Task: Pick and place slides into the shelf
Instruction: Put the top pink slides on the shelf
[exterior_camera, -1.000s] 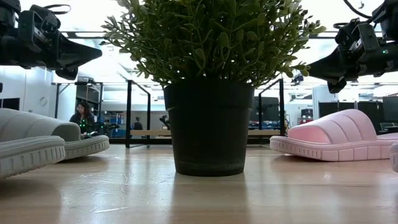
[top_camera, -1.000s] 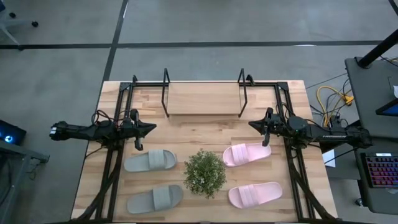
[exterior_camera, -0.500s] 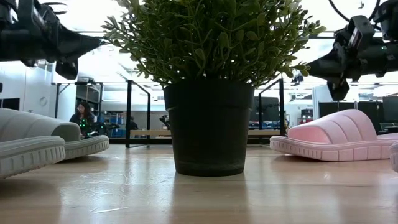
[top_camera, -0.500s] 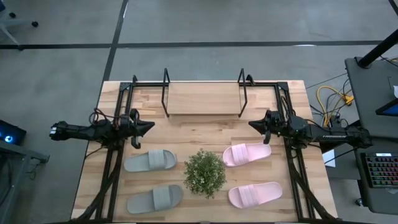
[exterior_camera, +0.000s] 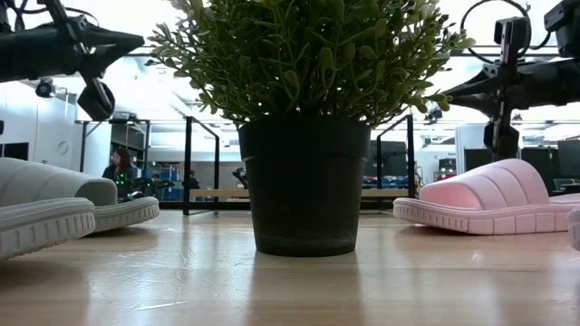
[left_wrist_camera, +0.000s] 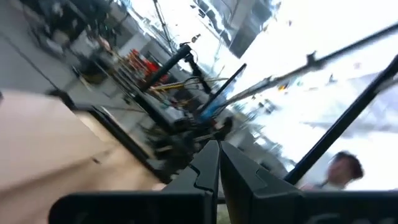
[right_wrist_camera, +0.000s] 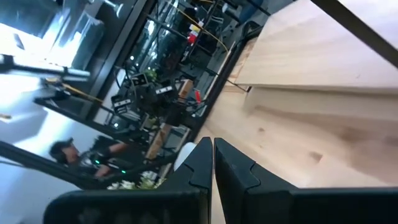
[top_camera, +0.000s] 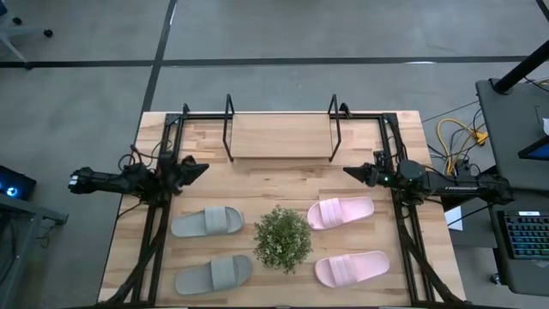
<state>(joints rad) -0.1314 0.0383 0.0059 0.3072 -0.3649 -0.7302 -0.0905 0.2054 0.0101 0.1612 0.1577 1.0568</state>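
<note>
right now your left gripper point(top_camera: 202, 166) hangs above the table point(top_camera: 283, 176) on its left side, fingers pressed together and holding nothing, pointing toward the middle. your right gripper point(top_camera: 348, 171) mirrors it on the right side, also closed and empty, tip aimed inward.

the shelf point(top_camera: 280, 136) sits at the far edge of the table, centred, its wooden board bare between the black rails. both grippers are near its front corners, one on each side, not touching it.

you have four slides on the table, none on the shelf. the two grey slides lie on the left: one point(top_camera: 207, 221) just in front of your left gripper, the other point(top_camera: 214, 275) nearer the front edge. the two pink slides lie on the right: one point(top_camera: 340, 211) just in front of your right gripper, the other point(top_camera: 352, 267) closer to the front edge. all lie strap up with their length running across the table.

the plant point(top_camera: 282, 239) stands between the two pairs, close to the inner ends of the slides.

in the low view, a person point(exterior_camera: 119, 169) sits in the room beyond the table.
</note>
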